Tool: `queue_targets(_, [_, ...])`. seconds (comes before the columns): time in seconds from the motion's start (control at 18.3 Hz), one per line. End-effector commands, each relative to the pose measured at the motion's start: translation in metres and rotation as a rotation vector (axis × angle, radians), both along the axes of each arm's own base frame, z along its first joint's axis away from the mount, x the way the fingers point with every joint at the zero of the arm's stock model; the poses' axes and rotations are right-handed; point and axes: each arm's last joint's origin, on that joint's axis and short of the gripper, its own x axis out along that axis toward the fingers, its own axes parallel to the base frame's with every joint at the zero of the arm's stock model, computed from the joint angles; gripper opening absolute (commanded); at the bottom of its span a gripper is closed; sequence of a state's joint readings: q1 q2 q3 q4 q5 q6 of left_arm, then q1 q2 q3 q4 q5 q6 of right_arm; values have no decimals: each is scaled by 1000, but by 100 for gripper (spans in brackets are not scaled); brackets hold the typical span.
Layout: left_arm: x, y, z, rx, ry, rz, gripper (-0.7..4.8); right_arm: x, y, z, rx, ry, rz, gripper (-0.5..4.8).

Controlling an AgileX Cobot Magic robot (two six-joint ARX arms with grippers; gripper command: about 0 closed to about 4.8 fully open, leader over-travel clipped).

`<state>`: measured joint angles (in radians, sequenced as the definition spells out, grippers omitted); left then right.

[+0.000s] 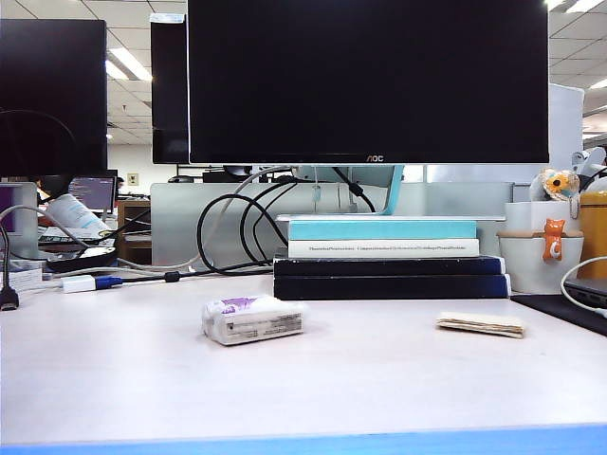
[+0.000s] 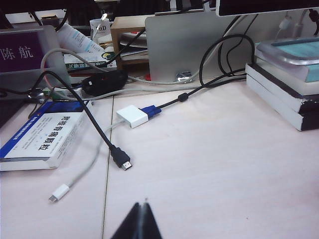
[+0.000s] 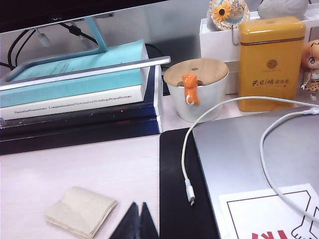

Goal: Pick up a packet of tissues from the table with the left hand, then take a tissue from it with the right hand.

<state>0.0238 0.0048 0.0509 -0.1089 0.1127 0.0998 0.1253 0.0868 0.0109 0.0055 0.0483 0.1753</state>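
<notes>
Left gripper [image 2: 142, 219] closed, empty above surface [image 1: 133, 370]; right gripper [image 3: 134, 221] closed, empty beside tissue [image 3: 82, 210]. Risk: packet [image 1: 252, 318] near middle, closed jaws could shove it away.

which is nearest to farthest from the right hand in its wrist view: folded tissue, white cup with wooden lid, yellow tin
From the shut right hand:
1. folded tissue, on the table right beside the fingertips.
2. white cup with wooden lid, farther back, next to the books.
3. yellow tin, beyond the cup, by the back.
</notes>
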Motion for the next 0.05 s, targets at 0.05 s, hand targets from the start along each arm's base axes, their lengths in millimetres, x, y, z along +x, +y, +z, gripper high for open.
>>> queue_targets(0.05, [0,0,2,-3,-18,-4,-6,0,0,-2,5,-3,2,-1])
